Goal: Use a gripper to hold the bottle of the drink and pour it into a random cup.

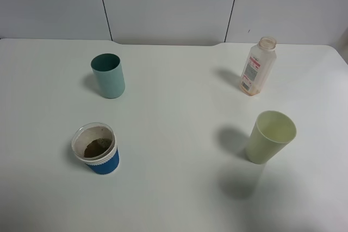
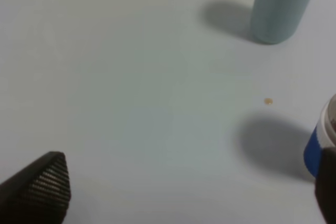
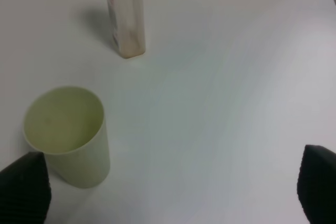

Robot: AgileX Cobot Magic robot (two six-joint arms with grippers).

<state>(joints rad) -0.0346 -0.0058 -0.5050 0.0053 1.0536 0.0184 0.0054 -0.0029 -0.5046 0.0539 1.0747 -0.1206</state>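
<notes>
The bottle of the drink (image 1: 258,67) stands upright and uncapped at the back right of the white table; its lower body also shows in the right wrist view (image 3: 126,19). The blue cup (image 1: 97,149) with brown residue inside sits at the front left, and its edge shows in the left wrist view (image 2: 317,145). Neither arm shows in the exterior high view. My left gripper (image 2: 186,187) is open over bare table, with the blue cup beside one finger. My right gripper (image 3: 170,184) is open and empty, well short of the bottle.
A teal tumbler (image 1: 108,75) stands at the back left, also in the left wrist view (image 2: 281,6). A pale yellow-green cup (image 1: 269,137) stands at the front right, close to one right finger (image 3: 23,187). A small brown drop (image 2: 268,100) lies on the table.
</notes>
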